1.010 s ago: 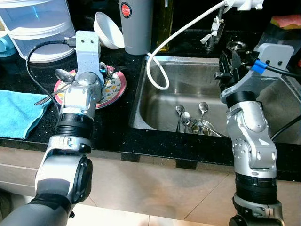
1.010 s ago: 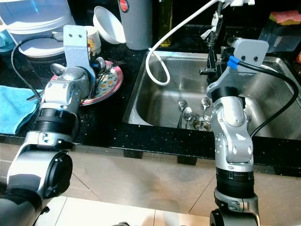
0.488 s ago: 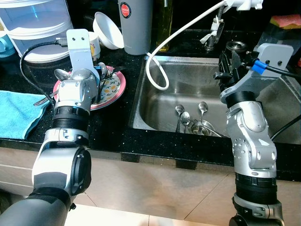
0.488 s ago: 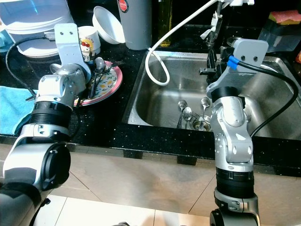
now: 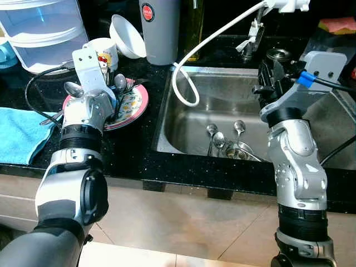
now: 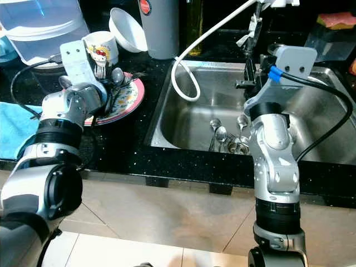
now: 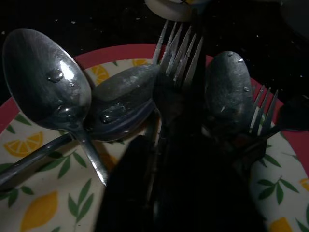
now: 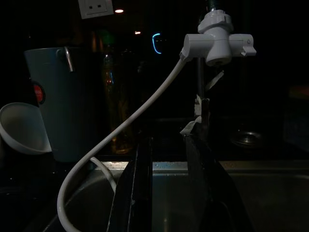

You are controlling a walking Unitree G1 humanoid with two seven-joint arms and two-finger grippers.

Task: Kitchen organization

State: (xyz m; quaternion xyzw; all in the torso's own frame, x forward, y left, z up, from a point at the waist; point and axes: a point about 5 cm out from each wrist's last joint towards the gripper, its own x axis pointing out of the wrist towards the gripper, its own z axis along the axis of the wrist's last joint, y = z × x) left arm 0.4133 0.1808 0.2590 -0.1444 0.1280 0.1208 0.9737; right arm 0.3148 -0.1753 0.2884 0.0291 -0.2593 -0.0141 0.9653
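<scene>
- The left arm (image 5: 78, 144) reaches over the black table (image 5: 133, 150) to a plate (image 5: 133, 103) with a red rim and lemon print.
- Spoons (image 5: 119, 83) and forks lie on the plate, beside a mug (image 5: 103, 53) and a white bowl (image 5: 127, 36).
- A blue towel (image 5: 19, 133) lies left of the plate.
- The steel sink (image 5: 222, 105) holds more spoons (image 5: 225, 139) near the drain; a white hose (image 5: 192, 55) loops into it.
- The right arm (image 5: 295, 156) stands over the sink's right side.
</scene>
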